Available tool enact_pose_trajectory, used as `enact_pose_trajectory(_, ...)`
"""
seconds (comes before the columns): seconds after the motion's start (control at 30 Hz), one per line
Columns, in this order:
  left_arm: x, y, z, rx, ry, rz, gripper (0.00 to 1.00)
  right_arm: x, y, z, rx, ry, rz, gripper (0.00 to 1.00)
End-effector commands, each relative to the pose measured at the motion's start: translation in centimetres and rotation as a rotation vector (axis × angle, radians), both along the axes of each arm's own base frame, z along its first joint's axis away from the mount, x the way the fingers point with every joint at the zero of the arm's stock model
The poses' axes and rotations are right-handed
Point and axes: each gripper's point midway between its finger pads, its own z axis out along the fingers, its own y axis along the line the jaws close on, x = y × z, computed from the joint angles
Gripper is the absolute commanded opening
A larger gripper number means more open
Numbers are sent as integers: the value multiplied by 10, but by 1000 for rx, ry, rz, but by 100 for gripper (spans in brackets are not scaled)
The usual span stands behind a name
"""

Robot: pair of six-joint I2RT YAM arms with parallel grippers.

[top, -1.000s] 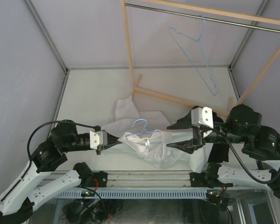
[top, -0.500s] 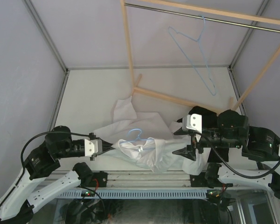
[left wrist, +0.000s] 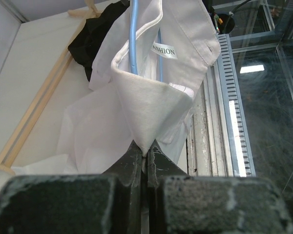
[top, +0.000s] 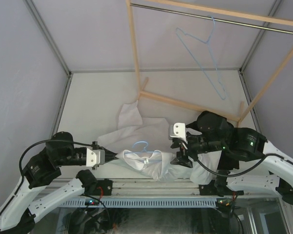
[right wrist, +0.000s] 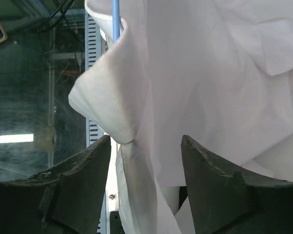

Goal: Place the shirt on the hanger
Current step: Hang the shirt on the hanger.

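The white shirt (top: 136,134) lies crumpled near the table's front edge, with a light blue hanger (top: 142,147) lying in its collar. My left gripper (top: 115,156) is shut on the collar's left tip and holds it taut. In the left wrist view the gripper (left wrist: 145,152) pinches the collar point (left wrist: 151,102), and the hanger's wire (left wrist: 133,39) runs inside the collar. My right gripper (top: 179,152) is open at the shirt's right side. In the right wrist view its jaws (right wrist: 145,151) straddle hanging fabric (right wrist: 210,87) below a collar point (right wrist: 107,105). The hanger wire (right wrist: 116,19) shows above.
A wooden rack (top: 133,53) with a metal rail (top: 215,19) stands at the back, and its base bar (top: 185,103) lies across the table. A second blue hanger (top: 207,58) hangs from the rail. The metal rail of the front edge (top: 151,201) runs just below the shirt.
The right arm has come down toward the shirt, jaws still open. The left gripper has drawn the collar left and nearer. The shirt and hanger have shifted toward the front edge.
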Motion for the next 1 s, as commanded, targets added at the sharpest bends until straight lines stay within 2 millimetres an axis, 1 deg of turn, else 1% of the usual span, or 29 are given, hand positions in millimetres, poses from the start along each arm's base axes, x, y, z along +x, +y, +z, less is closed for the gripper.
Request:
enact_pose_trajectory(0.0, -8, -1, 39, -89, -99, -55, 0, -6, 13, 8, 54, 2, 62, 56)
enact_pose_trajectory(0.1, -9, -2, 41, -98, -106, -64, 0, -11, 22, 10, 75, 23, 106, 46)
enact_pose_trajectory(0.17, -8, -3, 42, -101, -106, -63, 0, -14, 28, 12, 93, 34, 131, 44)
enact_pose_trajectory(0.23, -6, -4, 41, -97, -100, -56, 0, -17, 32, 15, 109, 42, 154, 40)
enact_pose_trajectory(0.27, -5, -5, 41, -97, -98, -52, 0, -18, 34, 16, 115, 47, 164, 35)
enact_pose_trajectory(0.3, -4, -5, 40, -95, -94, -49, 0, -20, 35, 16, 117, 52, 175, 27)
enact_pose_trajectory(0.37, -2, -4, 40, -95, -91, -34, 0, -20, 36, 14, 111, 59, 180, 6)
enact_pose_trajectory(0.4, -1, -4, 40, -97, -91, -22, 0, -19, 36, 12, 101, 57, 178, 0)
enact_pose_trajectory(0.43, 0, -3, 40, -100, -90, -11, 1, -18, 35, 10, 95, 54, 172, 0)
enact_pose_trajectory(0.47, 1, -2, 41, -104, -90, 1, 5, -16, 34, 9, 90, 51, 159, 0)
enact_pose_trajectory(0.5, 2, -1, 42, -110, -88, 15, 9, -15, 33, 9, 90, 44, 147, 0)
enact_pose_trajectory(0.6, 7, 4, 44, -140, -88, 70, 27, -5, 27, 11, 102, 15, 78, 0)
enact_pose_trajectory(0.63, 8, 6, 44, -152, -88, 92, 30, -1, 24, 11, 105, 2, 46, 0)
enact_pose_trajectory(0.7, 12, 11, 44, -174, -92, 135, 30, 6, 20, 17, 124, -17, -4, 0)
enact_pose_trajectory(0.77, 13, 16, 46, -197, -95, 166, 31, 11, 15, 11, 120, -14, -39, 0)
enact_pose_trajectory(0.87, 10, 21, 49, -233, -95, 185, 34, 12, 11, 12, 132, -13, -54, 0)
enact_pose_trajectory(0.93, 11, 20, 52, -261, -87, 190, 44, 11, 10, 13, 140, -14, -49, 0)
enact_pose_trajectory(0.97, 12, 18, 54, -283, -77, 197, 52, 11, 11, 14, 141, -16, -45, 0)
